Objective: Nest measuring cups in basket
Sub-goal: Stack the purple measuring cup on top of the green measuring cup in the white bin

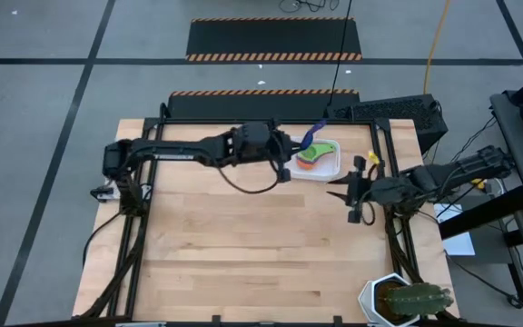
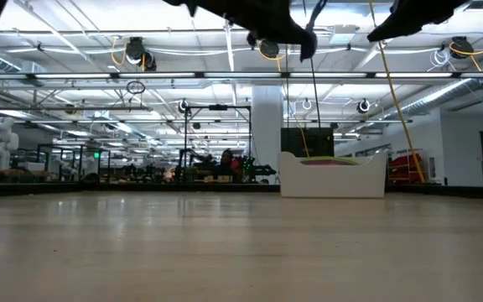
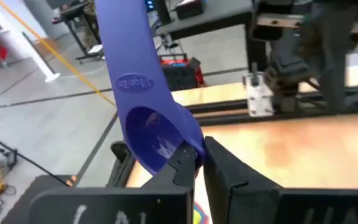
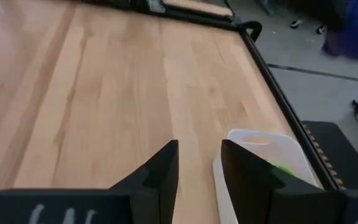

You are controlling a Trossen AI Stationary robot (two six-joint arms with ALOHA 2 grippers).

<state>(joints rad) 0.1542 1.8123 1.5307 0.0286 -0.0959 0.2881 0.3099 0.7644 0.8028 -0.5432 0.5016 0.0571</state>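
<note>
A blue measuring cup (image 1: 314, 136) is in my left gripper (image 1: 294, 151), up in the air over the far rim of the white basket (image 1: 331, 169). The basket stands on the table's far right part and holds nested cups, green (image 1: 320, 148) over orange and red. In the left wrist view the blue cup (image 3: 151, 134) shows its hollow and its long handle (image 3: 124, 68). My right gripper (image 1: 336, 189) hovers open just near-right of the basket; in its wrist view the basket (image 4: 253, 146) lies beside its fingers (image 4: 199, 152). The low view shows the basket (image 2: 334, 174) on the table. My left gripper (image 3: 197, 150) pinches the wall of the blue cup's bowl (image 3: 190, 142) at its rim, one finger on the hollow's side and one (image 3: 222, 163) outside. The fingers come from the table's left. The cup is lifted clear, its handle pointing up and toward the far edge.
A white pot with a cactus (image 1: 405, 298) stands at the table's near right corner. Black frame rails (image 1: 143, 227) run along the table's edges. A dark device (image 1: 393, 113) sits past the far right corner. Bare wood (image 1: 261, 245) fills the middle and near part.
</note>
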